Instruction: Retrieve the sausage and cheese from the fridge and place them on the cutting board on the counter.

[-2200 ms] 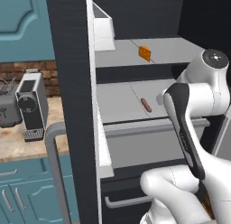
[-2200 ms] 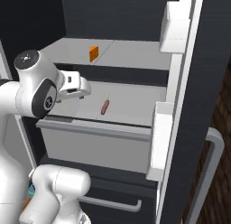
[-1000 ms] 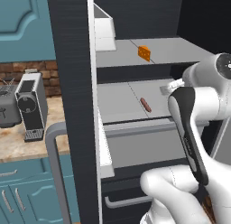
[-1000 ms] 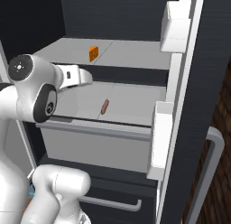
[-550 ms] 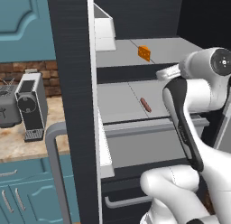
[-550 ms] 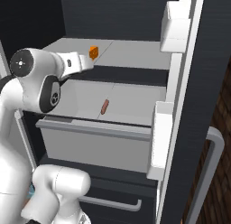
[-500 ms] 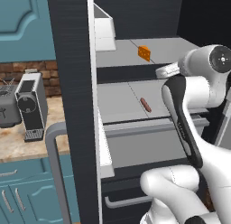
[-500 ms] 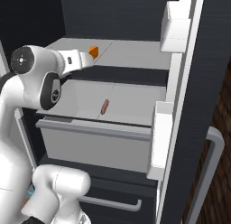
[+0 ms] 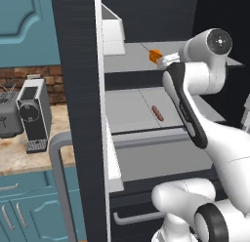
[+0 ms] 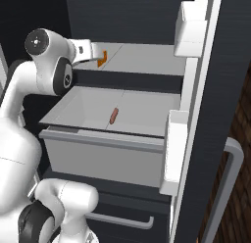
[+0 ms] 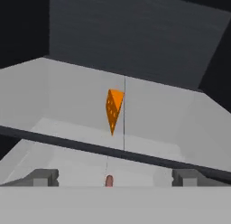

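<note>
The fridge (image 9: 78, 90) stands open. An orange cheese (image 9: 155, 55) wedge sits on its upper grey shelf (image 10: 147, 58). My gripper (image 9: 165, 60) is level with that shelf, open, just short of the cheese (image 10: 101, 59) and pointing at it. Along the hand, the cheese (image 11: 113, 109) stands centred ahead, between my two spread fingertips (image 11: 43, 177). The reddish sausage (image 9: 157, 113) lies alone on the lower shelf (image 10: 98, 144), below my hand; the sausage (image 10: 114, 115) is untouched, and its tip (image 11: 108, 180) shows low in the hand view. The counter (image 9: 29, 158) lies left of the fridge. The cutting board is out of view.
White door bins (image 10: 190, 34) hang on the open door beside the shelves, with a grey bar handle (image 10: 230, 188) outside. A coffee machine (image 9: 34, 114) and toaster (image 9: 7, 116) stand on the counter, above teal cabinets (image 9: 29, 211).
My hand has risen from the level of the lower shelf to the upper shelf and swung in toward the cheese. The jaws stayed open; cheese and sausage have not moved.
</note>
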